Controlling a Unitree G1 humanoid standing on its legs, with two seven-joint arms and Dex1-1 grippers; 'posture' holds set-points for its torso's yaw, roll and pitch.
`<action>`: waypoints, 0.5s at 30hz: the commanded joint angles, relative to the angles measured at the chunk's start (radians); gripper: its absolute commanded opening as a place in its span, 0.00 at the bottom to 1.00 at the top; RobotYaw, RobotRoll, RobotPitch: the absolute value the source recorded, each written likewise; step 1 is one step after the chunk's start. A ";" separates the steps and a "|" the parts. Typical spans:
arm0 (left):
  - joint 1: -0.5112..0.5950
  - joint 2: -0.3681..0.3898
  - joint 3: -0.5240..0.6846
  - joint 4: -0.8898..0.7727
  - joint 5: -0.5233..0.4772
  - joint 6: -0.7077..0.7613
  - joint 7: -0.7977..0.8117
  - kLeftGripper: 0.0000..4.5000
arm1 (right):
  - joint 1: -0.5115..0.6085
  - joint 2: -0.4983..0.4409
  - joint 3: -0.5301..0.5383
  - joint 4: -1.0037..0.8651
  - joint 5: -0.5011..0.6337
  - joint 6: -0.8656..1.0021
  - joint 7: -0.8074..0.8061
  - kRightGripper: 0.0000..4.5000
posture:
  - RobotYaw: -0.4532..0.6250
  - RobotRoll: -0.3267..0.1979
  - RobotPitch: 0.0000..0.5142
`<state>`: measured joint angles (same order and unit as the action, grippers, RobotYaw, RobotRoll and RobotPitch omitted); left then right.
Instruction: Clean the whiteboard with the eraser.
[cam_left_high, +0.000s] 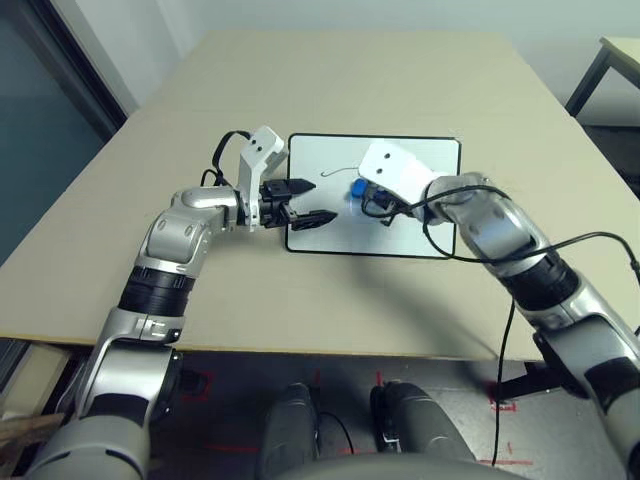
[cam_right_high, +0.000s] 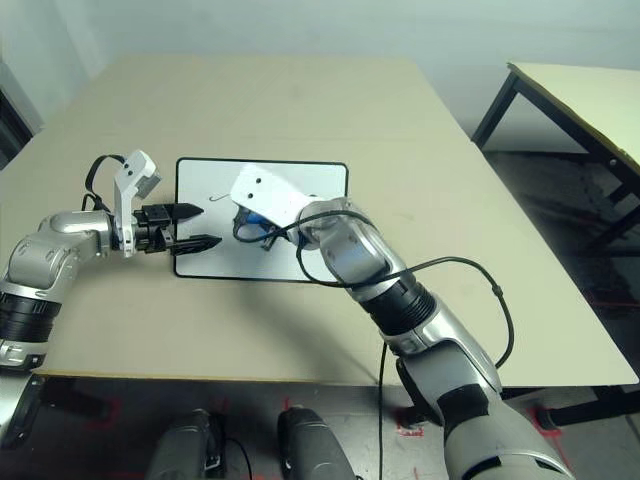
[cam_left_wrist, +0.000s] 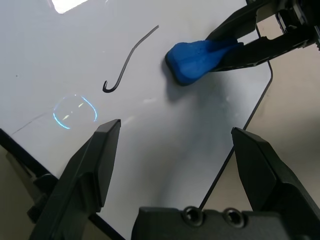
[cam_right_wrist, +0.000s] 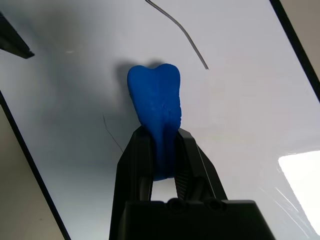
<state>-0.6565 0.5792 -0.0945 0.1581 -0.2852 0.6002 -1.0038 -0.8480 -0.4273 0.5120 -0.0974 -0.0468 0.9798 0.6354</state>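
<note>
On the pale tan table (cam_left_high: 420, 80) in front of you lies the whiteboard (cam_left_high: 420, 160), a flat, glossy white rectangle with a thin black frame and rounded corners. Its smooth surface catches a bright patch of reflected light. A thin dark pen stroke (cam_left_wrist: 131, 57) curves across it, ending in a small hook.

Your right gripper (cam_right_wrist: 162, 145) reaches over the middle of the board from the right. Its two black, wedge-shaped fingers are clamped on the eraser (cam_right_wrist: 154, 102), a soft-looking bright blue block with a matte, slightly grainy surface. The fingers pinch it so hard that its free end bulges into two rounded lobes. That rounded end points at the board, close to the pen stroke; you cannot tell whether it touches the white surface, though it casts a soft shadow just beside itself.

Your left gripper (cam_left_high: 303, 200) sits over the board's left short edge. Its two pointed black fingers (cam_left_wrist: 90, 172) are spread wide apart with nothing between them, one over the board's surface and one near the frame. The silver forearm behind it angles in from the left, carrying a white plastic housing (cam_left_high: 262, 150) and looped black cable (cam_left_high: 225, 150).
</note>
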 joint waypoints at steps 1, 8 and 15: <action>0.004 0.004 -0.004 -0.001 0.001 -0.001 -0.002 1.00 | 0.051 -0.023 0.057 -0.051 -0.002 0.049 0.031 0.13 | 0.29 0.62 0.20; 0.006 0.005 -0.004 -0.002 -0.001 0.002 -0.003 1.00 | 0.088 -0.053 0.078 -0.093 -0.006 0.074 0.049 0.13 | 0.29 0.62 0.21; 0.001 0.003 -0.006 0.004 0.000 -0.001 -0.004 1.00 | -0.067 -0.007 -0.058 0.177 -0.036 -0.063 -0.036 0.13 | 0.28 0.62 0.21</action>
<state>-0.6567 0.5779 -0.0954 0.1581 -0.2868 0.6004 -1.0041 -0.8962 -0.4215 0.4977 -0.0045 -0.0490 0.9362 0.6372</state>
